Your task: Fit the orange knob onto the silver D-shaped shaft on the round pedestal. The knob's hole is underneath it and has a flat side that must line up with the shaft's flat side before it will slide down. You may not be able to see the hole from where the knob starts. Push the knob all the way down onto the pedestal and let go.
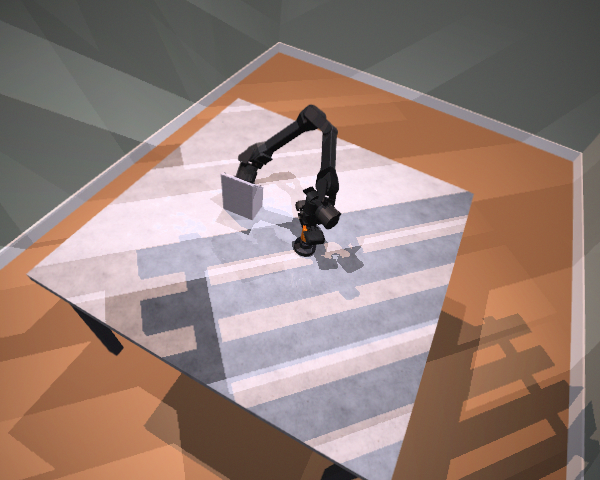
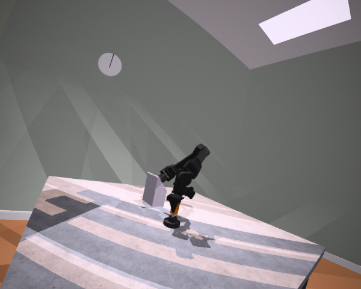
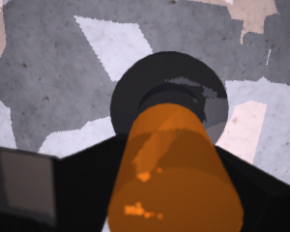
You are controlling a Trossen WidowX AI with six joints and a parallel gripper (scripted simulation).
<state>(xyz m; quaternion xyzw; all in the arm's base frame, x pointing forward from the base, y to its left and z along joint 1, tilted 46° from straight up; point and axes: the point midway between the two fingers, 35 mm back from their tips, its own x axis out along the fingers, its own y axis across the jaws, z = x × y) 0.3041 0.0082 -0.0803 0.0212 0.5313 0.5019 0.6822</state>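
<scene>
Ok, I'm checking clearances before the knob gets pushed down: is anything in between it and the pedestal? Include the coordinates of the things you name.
Nothing visible does. The gripper (image 1: 309, 235) (image 2: 174, 208) (image 3: 167, 148) grips the orange knob (image 1: 304, 234) (image 2: 175, 210) (image 3: 171, 159) over the round pedestal (image 1: 303, 250) (image 2: 171, 223) (image 3: 130, 92); whether the flat sides line up can't be seen.

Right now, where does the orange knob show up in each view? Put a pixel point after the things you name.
Top: the orange knob (image 1: 304, 234) (image 2: 176, 208) (image 3: 174, 164) is a sliver near the centre.
Exterior: below centre, slightly left.
Wrist: large, bottom centre.
Shared landmark: the black round pedestal (image 1: 299, 251) (image 2: 171, 224) (image 3: 135, 87), adjacent to the knob in every view.
</scene>
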